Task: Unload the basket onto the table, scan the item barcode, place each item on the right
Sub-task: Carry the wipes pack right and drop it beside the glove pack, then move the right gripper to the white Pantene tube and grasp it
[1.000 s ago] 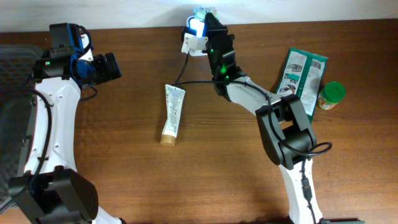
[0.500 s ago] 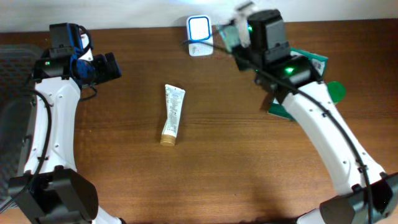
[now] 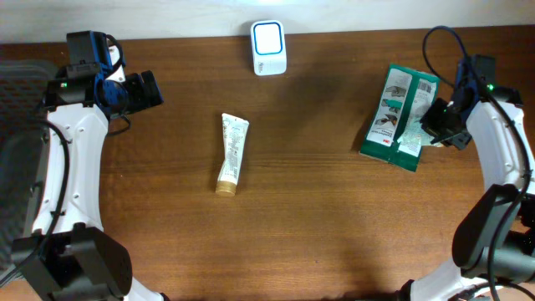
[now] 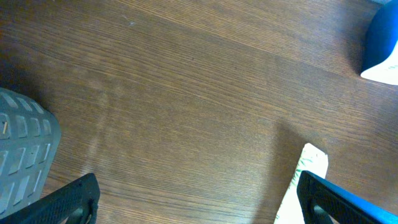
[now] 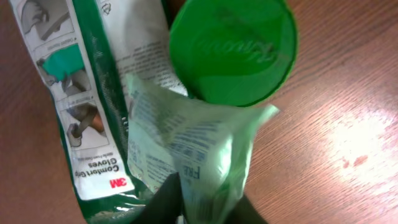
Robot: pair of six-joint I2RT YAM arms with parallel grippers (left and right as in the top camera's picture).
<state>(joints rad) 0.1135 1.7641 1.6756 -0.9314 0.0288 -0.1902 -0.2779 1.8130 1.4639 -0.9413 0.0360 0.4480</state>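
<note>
my right gripper (image 3: 440, 125) sits at the right edge of the table (image 3: 318, 226), over the right side of the green glove pack (image 3: 399, 115). in the right wrist view the dark fingertips (image 5: 163, 202) at the bottom of the picture have a pale green printed packet (image 5: 193, 149) between them; the packet's crumpled end rises up from the jaws, but i cannot tell whether they are pinching it or just loosened around it. right behind the packet is the round green lid (image 5: 233, 46) of a jar, and to its left lies the glove pack with its white printed panel facing up.

my left gripper (image 3: 142, 90) hovers near the far left of the table with its jaws spread wide and nothing between them; in the left wrist view both black fingertips (image 4: 68, 199) frame bare wood, with a grey basket (image 4: 22, 155) at the left edge.

a toothpaste tube (image 3: 231, 154) lies flat mid-table, cap toward me. the white scanner (image 3: 268, 48) with its blue-rimmed window stands at the far edge, well apart from both grippers.
</note>
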